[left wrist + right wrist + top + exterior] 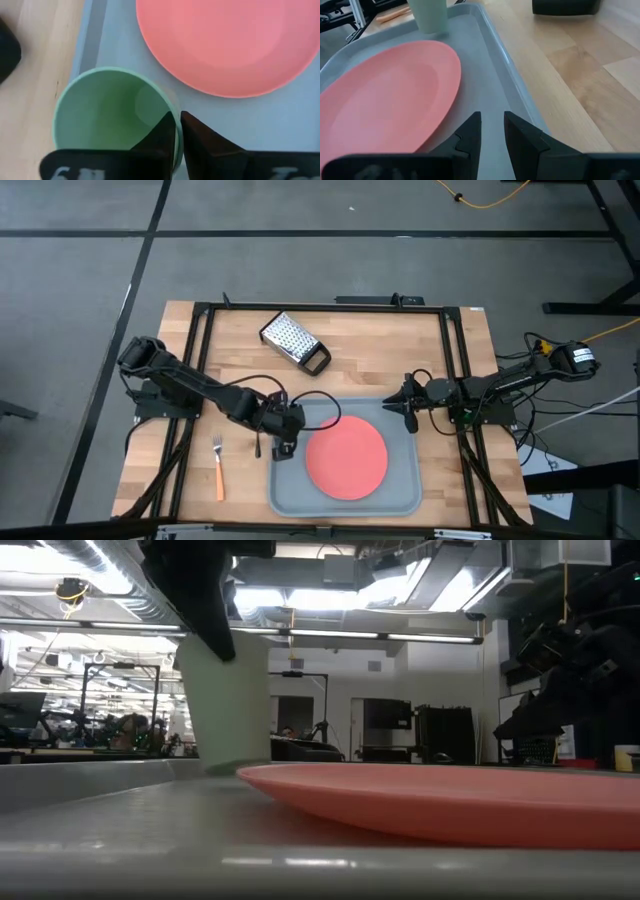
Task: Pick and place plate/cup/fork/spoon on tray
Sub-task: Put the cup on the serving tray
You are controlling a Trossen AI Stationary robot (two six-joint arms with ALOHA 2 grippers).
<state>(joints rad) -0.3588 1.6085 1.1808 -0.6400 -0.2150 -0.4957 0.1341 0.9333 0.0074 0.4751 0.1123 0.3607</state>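
From my station I see the wooden table carrying the grey-blue tray near its front edge, the tray's long axis running left to right. The pink-red plate lies flat in the tray's middle. The perforated grater sits farther back on the table, its black handle pointing toward the tray. The left end effector is over the tray's left edge, clenched on the rim of the green cup: one finger is inside, the other outside the wall. The cup stands upright, mouth up, in the tray's left part just beside the plate. The right end effector hovers at the tray's right rear corner with its fingers slightly parted, grasping nothing. The fork lies on the table left of the tray, tines pointing away from the front edge, orange handle toward it. The dark spoon lies between fork and tray, roughly parallel. I can read no writing anywhere.
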